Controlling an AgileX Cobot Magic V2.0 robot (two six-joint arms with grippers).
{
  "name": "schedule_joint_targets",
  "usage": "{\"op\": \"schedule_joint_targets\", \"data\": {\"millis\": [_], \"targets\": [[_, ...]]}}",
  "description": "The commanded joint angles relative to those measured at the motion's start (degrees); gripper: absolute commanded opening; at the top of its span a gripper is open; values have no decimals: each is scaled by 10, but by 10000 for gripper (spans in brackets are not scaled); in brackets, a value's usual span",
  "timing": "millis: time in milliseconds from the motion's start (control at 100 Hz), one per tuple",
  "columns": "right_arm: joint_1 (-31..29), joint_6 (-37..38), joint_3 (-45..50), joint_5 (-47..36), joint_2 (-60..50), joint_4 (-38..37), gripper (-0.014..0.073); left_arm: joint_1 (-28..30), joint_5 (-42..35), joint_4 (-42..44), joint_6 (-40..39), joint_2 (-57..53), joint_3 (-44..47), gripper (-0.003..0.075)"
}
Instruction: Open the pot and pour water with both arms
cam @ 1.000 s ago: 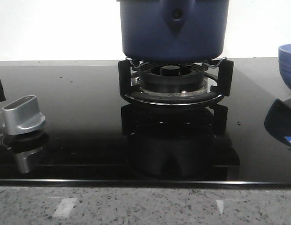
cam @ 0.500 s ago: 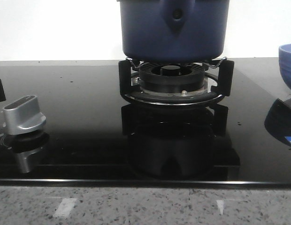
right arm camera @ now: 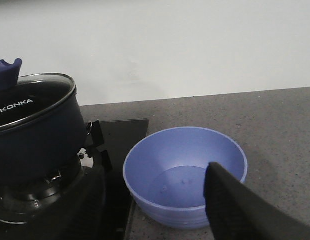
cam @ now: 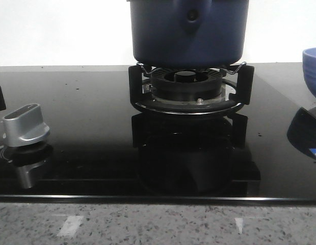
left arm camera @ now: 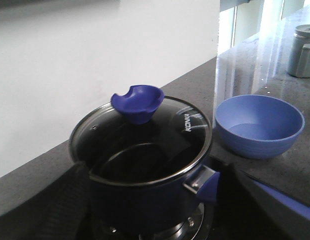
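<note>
The dark navy pot [cam: 188,31] stands on the gas burner [cam: 187,89] at the back centre. Its glass lid [left arm camera: 182,122] is on, topped by a blue knob [left arm camera: 138,101]. A blue side handle [left arm camera: 207,184] points toward the front edge of the stove. I cannot make out water through the lid. My left gripper [left arm camera: 155,222] is open just in front of the pot, with one dark finger [left arm camera: 60,205] beside the pot wall. My right gripper [right arm camera: 160,215] is open over the near rim of the blue bowl [right arm camera: 185,172], one finger [right arm camera: 235,210] in front of it. Neither gripper shows in the front view.
A silver stove knob [cam: 25,125] sits at the left on the black glass cooktop [cam: 86,153]. The blue bowl [cam: 312,71] stands on the stone counter to the right of the stove. A grey metal canister [left arm camera: 302,50] is farther along the counter. A white wall runs behind.
The pot's front and its reflection in the glass look slightly darker now. Pot, bowl and stove knob have not moved.
</note>
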Motion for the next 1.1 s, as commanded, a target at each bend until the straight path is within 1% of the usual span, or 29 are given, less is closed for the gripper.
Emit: {"op": "schedule_joint_targets", "data": {"millis": [0,120,240,290,400,610,800,890,960,1090], "targets": [[0,-5,-19,-33,12,13,393,-23,-23,-19,5,37,-54,473],[0,-5,-19,-28,12,13,393,-36,-23,-17,5,95,-101,483],[1,-5,-19,-25,12,13,393,-36,-24,-28,5,138,-136,535],[3,-5,-19,-24,12,13,393,-36,-27,-30,5,152,-146,545],[3,-5,-19,-20,12,13,393,-37,-41,-35,5,176,-160,546],[3,-5,-19,-21,12,13,393,-37,-34,-58,5,215,-186,546],[7,-5,-19,-22,12,13,393,-37,-54,-62,13,235,-202,545],[13,-5,-19,-22,12,13,393,-38,-53,-84,45,242,-202,545],[12,-5,-19,-22,12,13,393,-38,-50,-118,83,250,-202,545],[12,-5,-19,-23,12,13,393,-38,-46,-235,180,261,-202,545]]}}
